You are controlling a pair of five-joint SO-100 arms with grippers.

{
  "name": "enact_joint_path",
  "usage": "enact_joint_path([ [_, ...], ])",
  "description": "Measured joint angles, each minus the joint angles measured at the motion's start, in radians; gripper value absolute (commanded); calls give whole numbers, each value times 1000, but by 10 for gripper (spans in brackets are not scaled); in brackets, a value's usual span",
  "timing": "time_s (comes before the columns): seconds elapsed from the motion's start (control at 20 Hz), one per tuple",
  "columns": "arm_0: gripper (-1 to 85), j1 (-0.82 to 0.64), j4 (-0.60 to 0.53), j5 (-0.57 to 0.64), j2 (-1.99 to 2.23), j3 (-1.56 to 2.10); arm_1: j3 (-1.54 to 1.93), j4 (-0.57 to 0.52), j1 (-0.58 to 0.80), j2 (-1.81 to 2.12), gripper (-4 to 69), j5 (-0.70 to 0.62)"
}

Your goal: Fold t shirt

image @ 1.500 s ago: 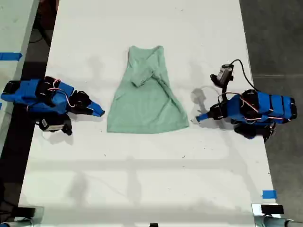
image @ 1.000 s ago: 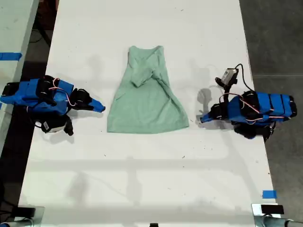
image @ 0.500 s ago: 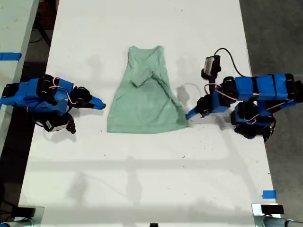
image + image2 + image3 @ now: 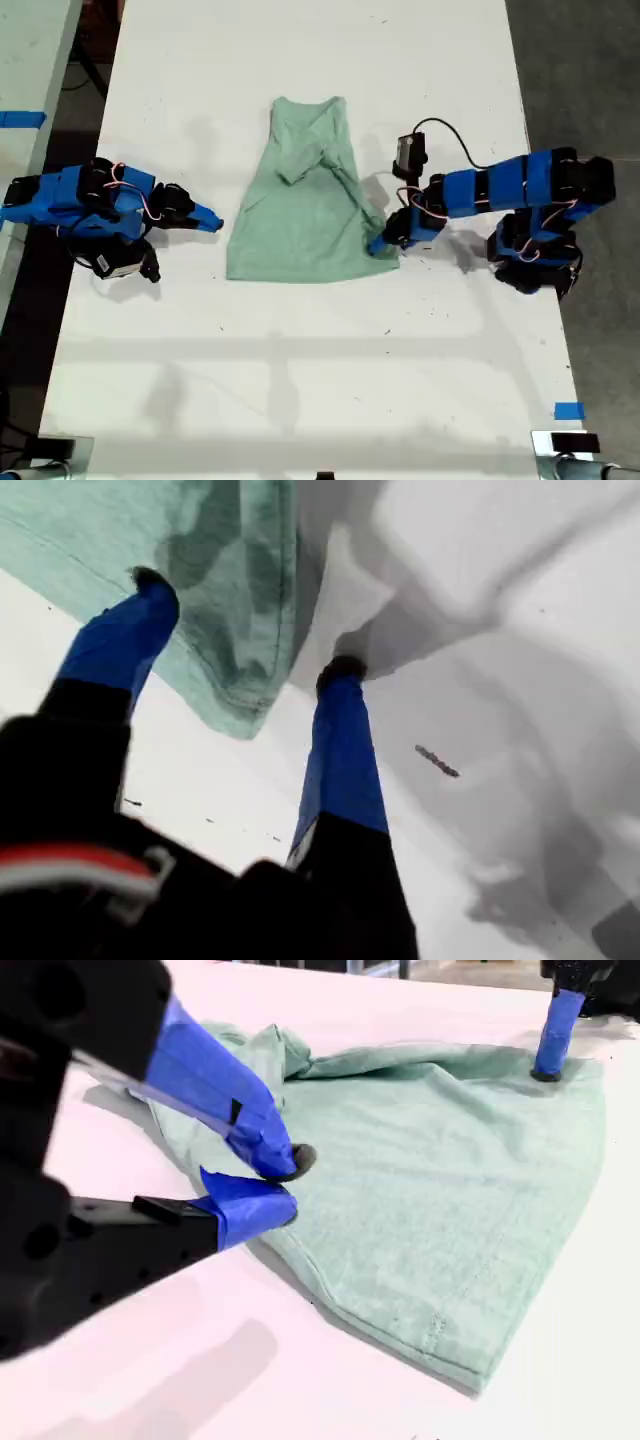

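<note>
My first gripper (image 4: 378, 243) spread astride t shirt (image 4: 305, 215) hem corner; my second gripper (image 4: 212, 224) pinched empty (beside hem).

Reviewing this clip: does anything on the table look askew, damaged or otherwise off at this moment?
Nothing damaged or spilled. The t shirt is not lying flat: a bunched, twisted ridge of cloth runs down its upper half, and it is wrinkled. My first end effector stands open over a hem corner; my second end effector is nearly closed beside the cloth's edge.

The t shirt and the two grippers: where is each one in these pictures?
t shirt (image 4: 305, 215): exterior view, middle of the cloth.
my first gripper (image 4: 240, 625): first wrist view, midway between the fingers, over the hem.
my second gripper (image 4: 285, 1185): second wrist view, between the fingertips.
</note>
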Motion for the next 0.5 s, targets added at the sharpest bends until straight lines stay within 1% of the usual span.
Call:
enact_joint_path([
  [0.05, 27, 0, 0, 0, 0, 0, 0, -12, 9, -6, 12, -5],
  [0.25, 29, 0, 0, 0, 0, 0, 0, -23, 18, -12, 5, -5],
  [0.3, 29, 0, 0, 0, 0, 0, -26, 0, 18, -25, 5, -8],
  [0.35, 30, 0, 0, 0, 0, 0, -84, 38, 18, -38, 5, -12],
  [0.5, 28, 0, 0, 0, 0, 0, -373, 210, -32, -161, 5, -41],
])
